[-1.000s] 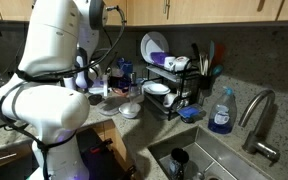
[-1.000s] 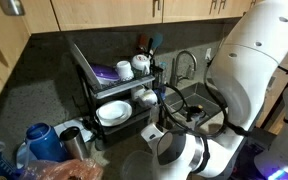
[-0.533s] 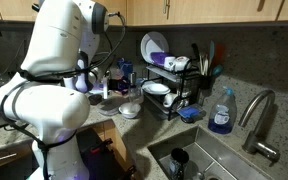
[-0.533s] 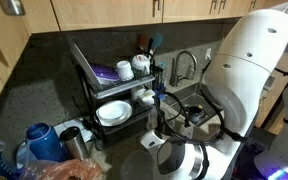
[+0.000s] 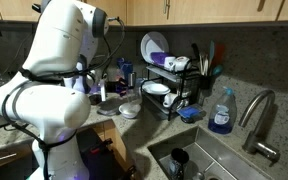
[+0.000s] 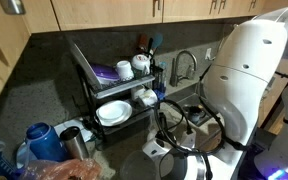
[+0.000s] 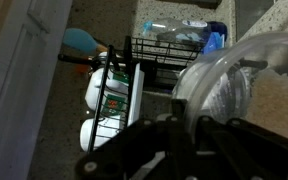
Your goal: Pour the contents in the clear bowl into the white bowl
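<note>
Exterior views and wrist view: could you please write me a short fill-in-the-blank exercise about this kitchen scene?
1. The soap bottle beside the faucet is ___ in colour.
2. The faucet's spout curves over the ___.
3. The tool holds the clear bowl, while the white bowl rests on the ___.
Missing words: blue; sink; counter.

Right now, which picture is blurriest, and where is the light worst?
Wrist view: blurriest; the gripper is a dark soft silhouette, the clear bowl a pale smear. Both exterior views: sharper but dim, the white arm bright against the gloom.
</note>
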Tool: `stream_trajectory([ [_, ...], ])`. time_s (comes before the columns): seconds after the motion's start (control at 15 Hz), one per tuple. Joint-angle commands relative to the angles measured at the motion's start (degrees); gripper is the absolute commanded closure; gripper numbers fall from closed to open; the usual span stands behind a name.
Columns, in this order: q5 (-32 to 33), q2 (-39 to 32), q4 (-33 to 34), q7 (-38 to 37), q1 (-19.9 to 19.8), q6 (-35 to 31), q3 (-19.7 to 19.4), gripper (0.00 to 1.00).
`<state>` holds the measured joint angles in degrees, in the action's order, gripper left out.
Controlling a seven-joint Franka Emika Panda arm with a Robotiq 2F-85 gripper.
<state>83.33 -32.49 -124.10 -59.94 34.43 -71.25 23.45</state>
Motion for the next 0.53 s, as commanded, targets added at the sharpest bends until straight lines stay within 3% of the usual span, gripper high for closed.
stream_trajectory([
  [0.0,0.42,-0.28,0.7,0.81,0.64,3.23,-0.13,0.99],
  [0.47,0.16,0.07,0.69,0.73,1.02,5.52,0.24,0.99],
])
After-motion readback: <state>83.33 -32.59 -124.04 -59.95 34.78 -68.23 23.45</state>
